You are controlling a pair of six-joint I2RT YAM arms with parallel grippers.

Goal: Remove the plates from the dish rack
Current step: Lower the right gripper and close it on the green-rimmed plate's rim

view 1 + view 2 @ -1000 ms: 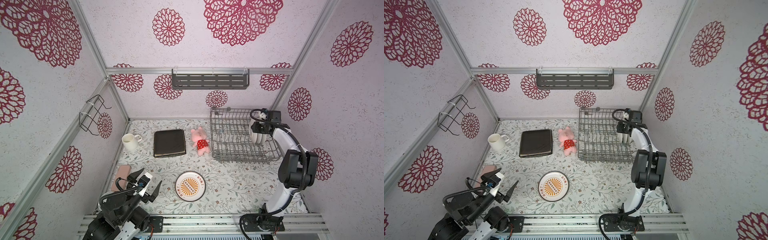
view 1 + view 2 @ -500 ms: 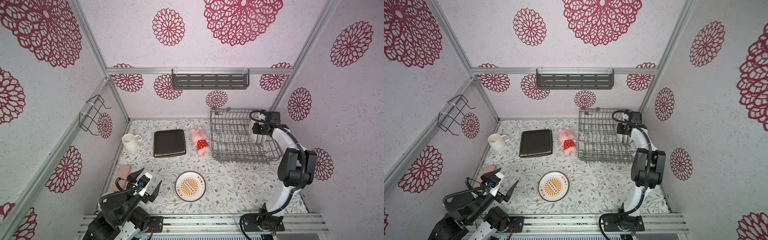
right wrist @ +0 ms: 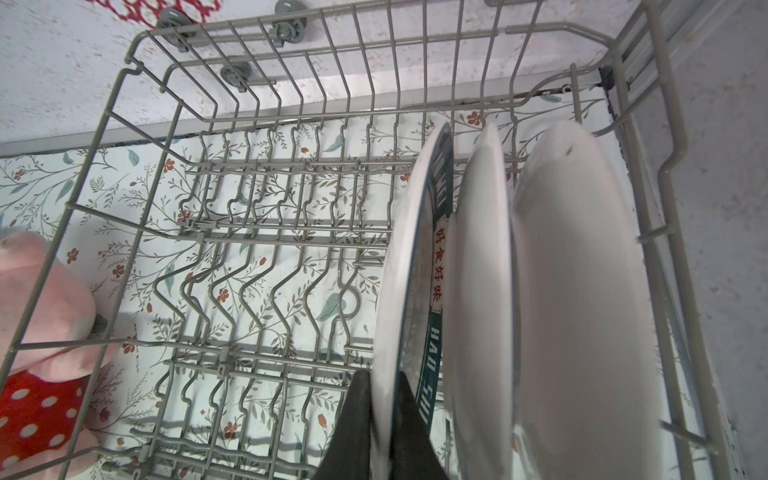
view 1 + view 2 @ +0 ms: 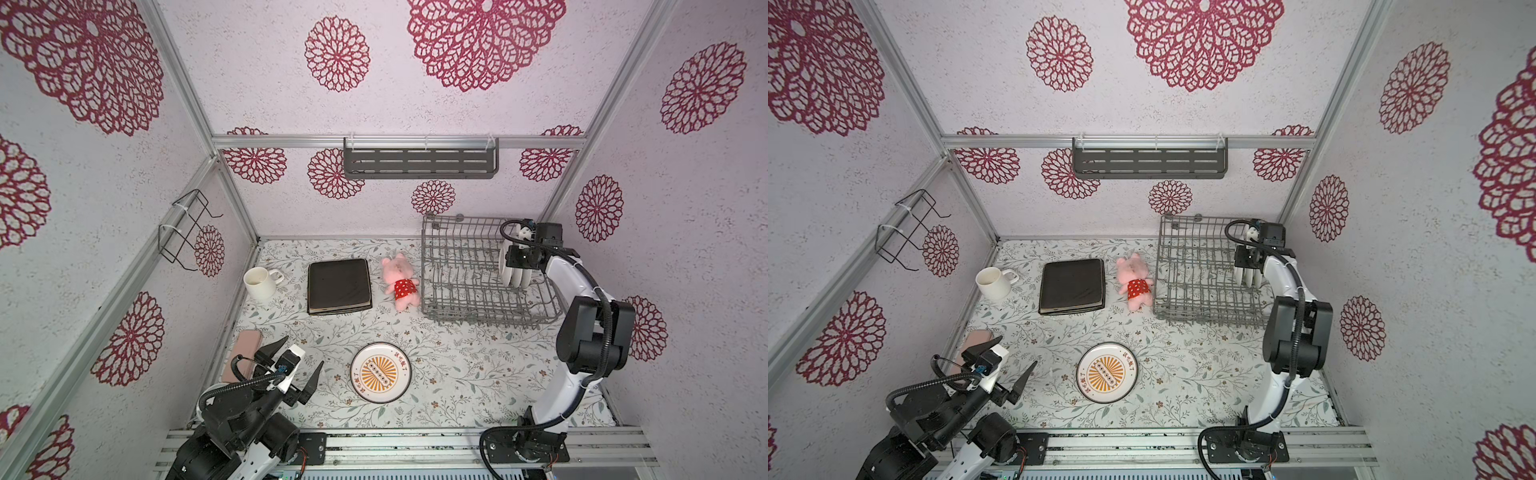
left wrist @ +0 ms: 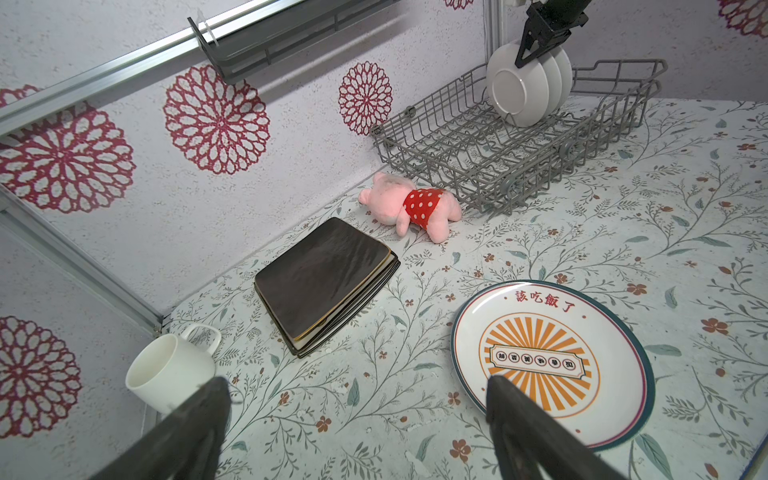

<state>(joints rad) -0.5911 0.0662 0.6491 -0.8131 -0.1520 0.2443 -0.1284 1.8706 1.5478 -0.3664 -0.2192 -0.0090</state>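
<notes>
The grey wire dish rack (image 4: 465,291) (image 4: 1196,291) (image 3: 270,245) stands at the back right. Three round white plates (image 4: 515,272) (image 4: 1248,277) (image 5: 523,89) stand upright at its right end. My right gripper (image 3: 382,376) (image 4: 512,259) is shut on the top rim of the outermost plate (image 3: 401,249), which has a printed green border. A round plate with an orange sunburst (image 4: 380,373) (image 5: 548,365) lies flat on the table. A stack of square plates (image 4: 338,286) (image 5: 324,282), dark one on top, lies near the back. My left gripper (image 4: 297,368) (image 5: 357,395) hovers open at the front left, holding nothing.
A white mug (image 4: 259,283) stands at the left wall. A pink plush pig (image 4: 400,282) lies against the rack's left side. A pink flat case (image 4: 243,357) lies beside my left arm. A grey slotted shelf (image 4: 419,160) and a black wire holder (image 4: 187,228) hang on the walls.
My right gripper's jaws have closed onto the rim of the outermost plate in the rack. The left arm has not moved.
</notes>
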